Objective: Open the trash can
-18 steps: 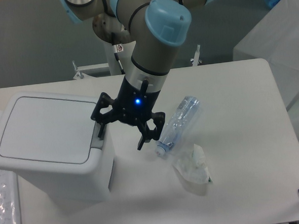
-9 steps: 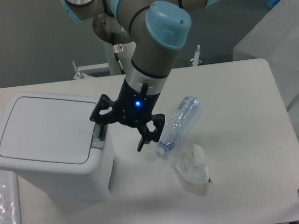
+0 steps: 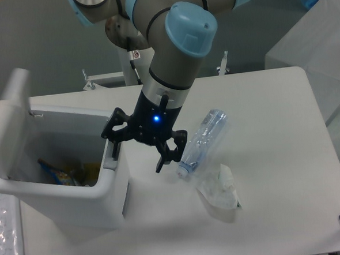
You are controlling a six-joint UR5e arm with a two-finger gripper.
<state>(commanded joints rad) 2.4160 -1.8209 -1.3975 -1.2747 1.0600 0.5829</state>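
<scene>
With the lid point(image 3: 11, 123) seen standing up at the far-left side of the trash can point(image 3: 64, 194), the bin's inside was laid bare and coloured wrappers point(image 3: 60, 173) could be made out at the bottom. The trash can was placed at the near-left part of the white table point(image 3: 275, 155), and the gripper point(image 3: 138, 151) was held at its right rim, one black finger down on the grey push tab point(image 3: 110, 157), the other hanging over the table beside a crushed plastic bottle point(image 3: 204, 140). The jaws were spread wide, with nothing held between them. The opening was judged to be done, yet trouble was not ruled out. If the lid were not latched back, it might be dropped shut once the tab was let go. Were the arm drawn away sideways rather than upward, the light bin might be dragged or tipped by the finger, or the bottle and the crumpled wrapper point(image 3: 219, 194) near it could be swept aside.
</scene>
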